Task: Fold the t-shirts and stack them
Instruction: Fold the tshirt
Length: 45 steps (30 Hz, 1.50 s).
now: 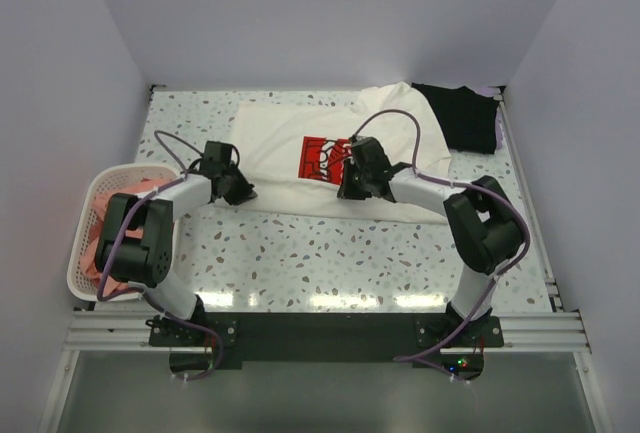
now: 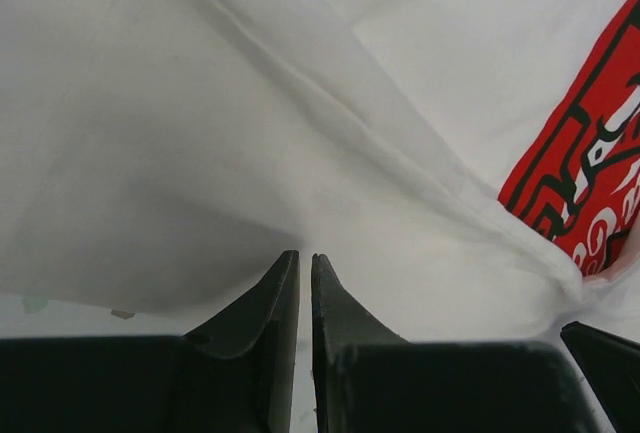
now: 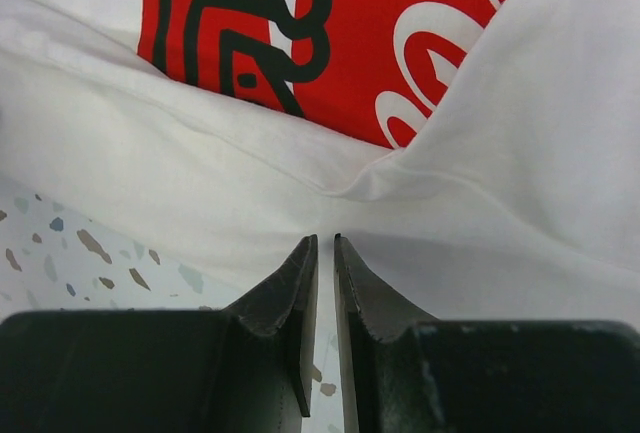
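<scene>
The white t-shirt (image 1: 280, 143) with a red-and-white square print (image 1: 325, 158) lies spread at the back middle of the table. My left gripper (image 1: 240, 193) is shut on its near hem at the left, and the cloth (image 2: 200, 133) rises in a fold from the fingertips. My right gripper (image 1: 347, 191) is shut on the near hem just below the print, where the cloth (image 3: 500, 183) is bunched above the fingertips. A plain black t-shirt (image 1: 460, 118) lies folded at the back right. Salmon-pink t-shirts (image 1: 105, 238) sit in the basket.
A white plastic lattice basket (image 1: 85, 253) stands at the table's left edge beside the left arm. The speckled tabletop (image 1: 330, 253) runs between the shirt's hem and the arm bases. White walls close in at the back and sides.
</scene>
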{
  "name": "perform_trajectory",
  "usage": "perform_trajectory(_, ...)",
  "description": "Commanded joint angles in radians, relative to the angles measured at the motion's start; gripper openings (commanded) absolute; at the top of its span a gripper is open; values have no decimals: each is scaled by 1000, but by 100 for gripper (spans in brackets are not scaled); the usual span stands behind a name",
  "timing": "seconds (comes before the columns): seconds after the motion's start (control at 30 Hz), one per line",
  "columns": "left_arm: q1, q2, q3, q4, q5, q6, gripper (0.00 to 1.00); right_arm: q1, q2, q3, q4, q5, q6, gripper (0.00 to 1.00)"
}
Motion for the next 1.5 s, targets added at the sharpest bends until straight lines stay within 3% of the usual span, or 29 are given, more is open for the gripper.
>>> perform_trajectory(0.0, -6, 1, -24, 50, -41, -38, 14, 16, 22, 43, 32, -2, 11, 15)
perform_trajectory(0.6, -6, -10, -26, 13, -69, -30, 15, 7, 211, 289, -125, 157, -42, 18)
perform_trajectory(0.8, -5, -17, -23, 7, -64, -22, 15, 4, 255, 302, -121, 168, -69, 25)
perform_trajectory(0.93, -3, -46, -7, -2, -44, -13, 18, 4, 234, 301, -116, 154, -78, 32)
perform_trajectory(1.13, -3, -106, 63, -5, -55, 10, 26, 2, 110, 333, -150, 172, -99, 54)
perform_trajectory(1.27, -3, -71, 114, -4, -70, 8, 28, -44, 15, 318, -193, 209, -85, 65)
perform_trajectory(1.3, -6, -57, 120, -5, -67, 8, 28, -58, -5, 304, -195, 208, -78, 71)
perform_trajectory(1.47, -8, 15, 106, 7, -89, -27, 27, -189, -138, 162, -191, 177, -23, 74)
